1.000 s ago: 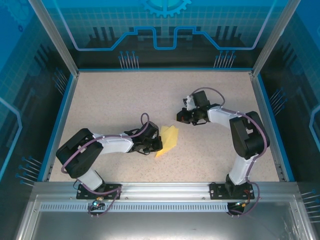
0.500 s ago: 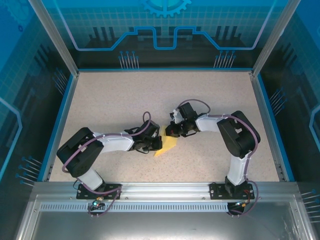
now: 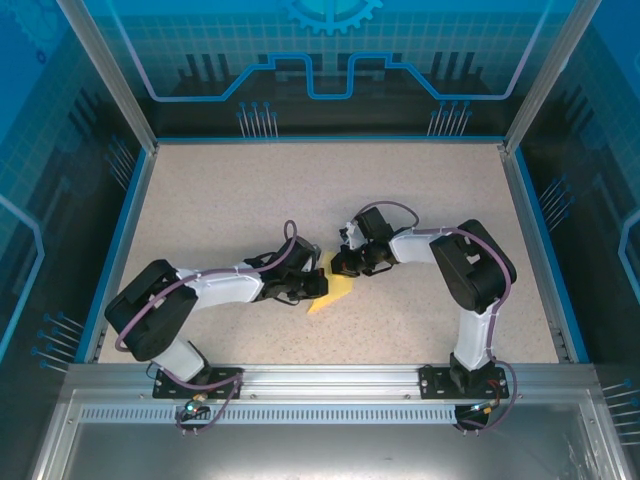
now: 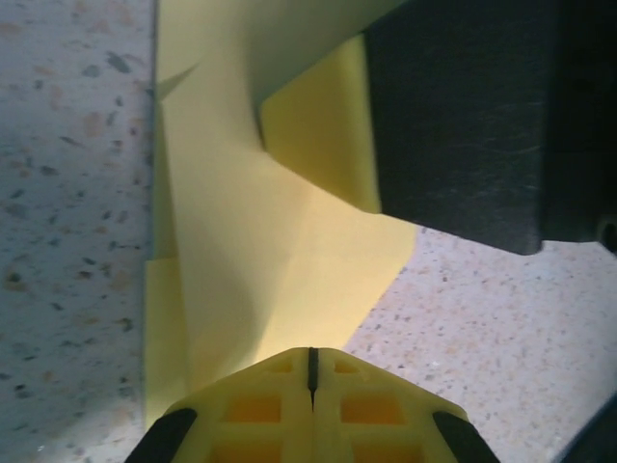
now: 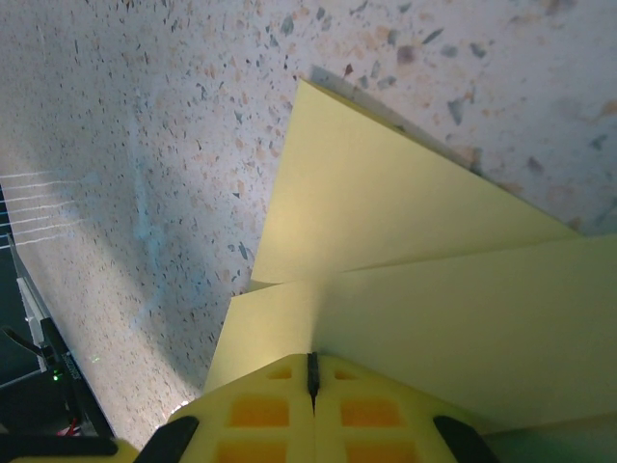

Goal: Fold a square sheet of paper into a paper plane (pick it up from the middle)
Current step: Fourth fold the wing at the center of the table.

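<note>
The pale-yellow sheet of paper point(image 3: 332, 293) lies on the speckled table, folded into overlapping flaps with a point toward the near left. My left gripper point(image 3: 318, 283) is shut, and its tips rest on the paper's left part point(image 4: 260, 241). Coming from the right, my right gripper point(image 3: 341, 266) is also shut, its tips down on the paper's far edge point(image 5: 405, 260). In the left wrist view my left gripper point(image 4: 311, 352) touches the sheet, and the right gripper's black body point(image 4: 463, 116) covers its upper right. In the right wrist view my right gripper point(image 5: 311, 359) sits at a fold line. The arms hide part of the paper from above.
A blue raised rim point(image 3: 125, 235) borders the speckled table point(image 3: 250, 190) on the left, back and right. Transparent walls on metal posts point(image 3: 110, 80) stand behind it. The metal rail point(image 3: 330, 375) with both arm bases runs along the near edge.
My right gripper has swung left and nearer from open table onto the far edge of the paper. My left gripper has stayed on the paper, shifting only slightly.
</note>
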Action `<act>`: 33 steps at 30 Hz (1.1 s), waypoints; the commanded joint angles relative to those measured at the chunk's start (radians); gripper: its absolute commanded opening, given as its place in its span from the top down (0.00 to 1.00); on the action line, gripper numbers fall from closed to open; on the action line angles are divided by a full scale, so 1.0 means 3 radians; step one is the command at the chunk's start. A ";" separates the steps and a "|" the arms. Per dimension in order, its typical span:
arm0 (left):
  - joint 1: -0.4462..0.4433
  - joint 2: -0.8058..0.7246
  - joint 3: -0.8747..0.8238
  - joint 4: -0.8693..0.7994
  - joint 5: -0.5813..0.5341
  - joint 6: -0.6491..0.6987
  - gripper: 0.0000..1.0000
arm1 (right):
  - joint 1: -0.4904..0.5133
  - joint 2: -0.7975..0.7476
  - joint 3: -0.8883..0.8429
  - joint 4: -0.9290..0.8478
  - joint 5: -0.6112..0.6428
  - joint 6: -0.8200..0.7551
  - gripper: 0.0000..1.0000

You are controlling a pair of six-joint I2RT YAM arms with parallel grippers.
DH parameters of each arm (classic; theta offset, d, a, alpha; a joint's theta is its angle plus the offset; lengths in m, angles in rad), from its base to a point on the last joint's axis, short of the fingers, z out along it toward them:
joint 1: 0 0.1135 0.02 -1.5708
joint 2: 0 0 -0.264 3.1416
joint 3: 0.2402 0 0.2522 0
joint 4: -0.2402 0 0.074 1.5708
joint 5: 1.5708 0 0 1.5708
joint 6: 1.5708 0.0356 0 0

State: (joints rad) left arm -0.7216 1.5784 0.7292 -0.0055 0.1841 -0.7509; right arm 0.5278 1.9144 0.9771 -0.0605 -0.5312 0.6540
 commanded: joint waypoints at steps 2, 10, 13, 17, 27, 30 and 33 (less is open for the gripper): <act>0.0023 0.0106 0.0081 0.0094 0.0228 -0.0177 0.99 | 0.0021 0.0161 0.0025 -0.0235 0.0137 -0.0054 0.98; 0.0036 0.0127 -0.0108 0.0059 0.0162 -0.0374 1.00 | 0.0022 0.0189 0.0050 -0.0301 0.0170 -0.0082 0.98; 0.0052 0.0123 -0.0187 0.0070 0.0137 -0.0429 1.00 | 0.0016 0.0195 0.0047 -0.0316 0.0175 -0.0089 0.98; 0.0071 0.0118 -0.0285 0.0108 0.0112 -0.0481 1.00 | 0.0022 0.0200 0.0056 -0.0340 0.0183 -0.0099 0.98; 0.0089 0.0038 -0.0319 0.0074 0.0133 -0.0455 1.00 | 0.0024 0.0220 0.0073 -0.0381 0.0195 -0.0109 0.98; 0.0086 -0.0031 -0.0260 0.0028 0.0167 -0.0393 0.99 | 0.0023 0.0227 0.0087 -0.0391 0.0194 -0.0111 0.98; 0.0087 -0.0138 -0.0264 -0.0014 0.0160 -0.0354 0.97 | 0.0020 0.0225 0.0104 -0.0402 0.0182 -0.0119 0.98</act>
State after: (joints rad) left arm -0.7052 1.5810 0.6514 0.0433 0.2184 -0.8841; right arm 0.5278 1.9308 1.0096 -0.1078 -0.5323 0.6392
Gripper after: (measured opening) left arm 0.046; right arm 0.043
